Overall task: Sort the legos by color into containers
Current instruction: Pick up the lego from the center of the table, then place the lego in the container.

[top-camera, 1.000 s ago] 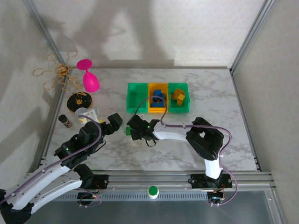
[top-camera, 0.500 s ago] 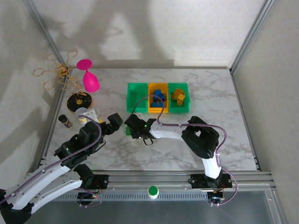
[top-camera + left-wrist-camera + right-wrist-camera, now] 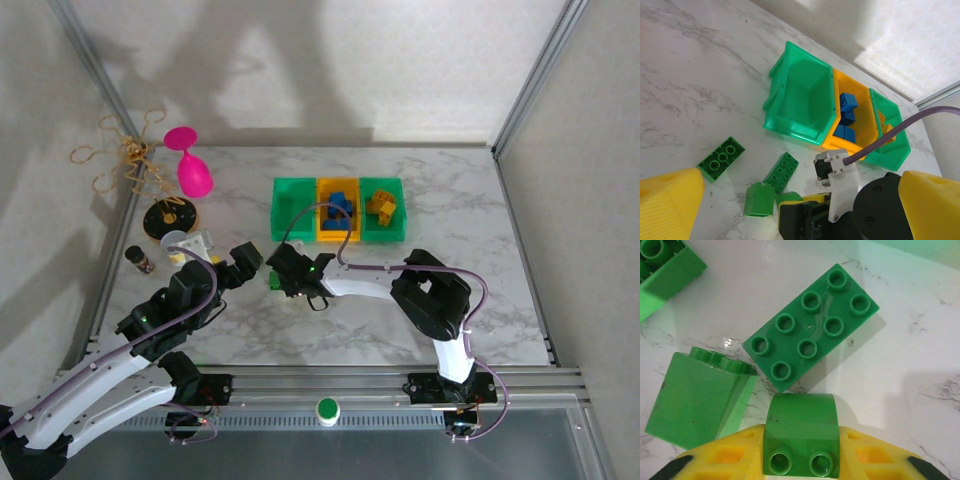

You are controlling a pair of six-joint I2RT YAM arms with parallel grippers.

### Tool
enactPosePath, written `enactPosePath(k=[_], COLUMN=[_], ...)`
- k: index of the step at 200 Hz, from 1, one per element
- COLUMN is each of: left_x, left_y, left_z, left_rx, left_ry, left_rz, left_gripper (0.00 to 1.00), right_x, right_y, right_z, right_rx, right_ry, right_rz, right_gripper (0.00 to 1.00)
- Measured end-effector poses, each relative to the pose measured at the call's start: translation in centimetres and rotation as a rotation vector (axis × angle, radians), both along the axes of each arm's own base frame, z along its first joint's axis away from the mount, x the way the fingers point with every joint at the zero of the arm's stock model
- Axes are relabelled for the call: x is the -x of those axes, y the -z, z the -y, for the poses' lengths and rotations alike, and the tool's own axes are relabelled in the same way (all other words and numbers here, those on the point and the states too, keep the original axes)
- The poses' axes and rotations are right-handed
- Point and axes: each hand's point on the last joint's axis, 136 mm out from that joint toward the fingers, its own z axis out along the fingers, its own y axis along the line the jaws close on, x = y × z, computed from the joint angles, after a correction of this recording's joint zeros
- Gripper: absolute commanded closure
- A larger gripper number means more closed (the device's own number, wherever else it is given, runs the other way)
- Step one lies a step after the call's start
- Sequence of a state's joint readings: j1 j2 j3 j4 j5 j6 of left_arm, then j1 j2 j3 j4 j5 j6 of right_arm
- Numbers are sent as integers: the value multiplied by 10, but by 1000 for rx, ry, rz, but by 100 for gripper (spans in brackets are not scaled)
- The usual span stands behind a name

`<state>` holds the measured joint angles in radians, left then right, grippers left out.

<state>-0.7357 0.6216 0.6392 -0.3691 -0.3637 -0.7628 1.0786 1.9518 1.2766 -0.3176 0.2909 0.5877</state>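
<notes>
Right pincer [image 3: 277, 279] low on the white marble-patterned table [image 3: 480, 300], just left of centre in the overhead view, nosed onto the small green curved-top plastic brick [image 3: 271, 282]. Too small from up here to read the jaws. Pick-up step, by the look of it. Up and to the right, three bins in a row: left-hand green plastic bin [image 3: 290, 195], orange-yellow plastic bin [image 3: 330, 233], right-hand green plastic bin [image 3: 386, 232] with orange-yellow plastic bricks [image 3: 381, 205] inside. Left pincer [image 3: 247, 262] just left of the action, near but apart.

Over to the left wrist view. Left pincer gaping, yellow fingers [image 3: 667, 200] out at the bottom corners, gripping nothing. Curved-top brick at bottom centre, tucked against the right pincer's black nose. Beside it on the left, a tall green plastic brick [image 3: 758, 199]; above, a flat green eight-stud plastic brick [image 3: 781, 171]. Blue plastic bricks [image 3: 847, 102] in the orange-yellow bin, upper right of centre.

Now the right wrist view, and the answer: clenched on the curved-top brick, its own yellow fingers [image 3: 725, 462] pressed to both flanks, brick at bottom centre squarely between them. Eight-stud brick just above, one corner almost at it; touching or not, cannot tell. Tall brick toppled at lower left, hard by the finger on that side. Next, probably: straight up, clear of both neighbours, then across to a green bin, likely the left-hand one.
</notes>
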Motion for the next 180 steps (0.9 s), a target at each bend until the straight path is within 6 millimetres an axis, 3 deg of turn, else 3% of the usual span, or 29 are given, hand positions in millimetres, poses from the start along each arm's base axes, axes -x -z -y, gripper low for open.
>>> enactPosePath(k=[57,116,150,180], left_x=[-5,-20,-30,-41], left_y=[2,-3,-8,-7], left_z=[4,13,10,5], left_rx=[-17,-23,-25,-30], left_ry=[4,-2,-28,-47], left_rz=[-5,12,24,21], left_gripper=[0,0,0,1], right_x=[-9,-74,-113,-137], right_y=[-48,-98,-108,-98], right_z=[3,10,9,-4], right_rx=[-49,-115,-128,-121], right_ry=[8,88,124,127], right_rz=[56,148,183,189], right_gripper=[68,68,68,68])
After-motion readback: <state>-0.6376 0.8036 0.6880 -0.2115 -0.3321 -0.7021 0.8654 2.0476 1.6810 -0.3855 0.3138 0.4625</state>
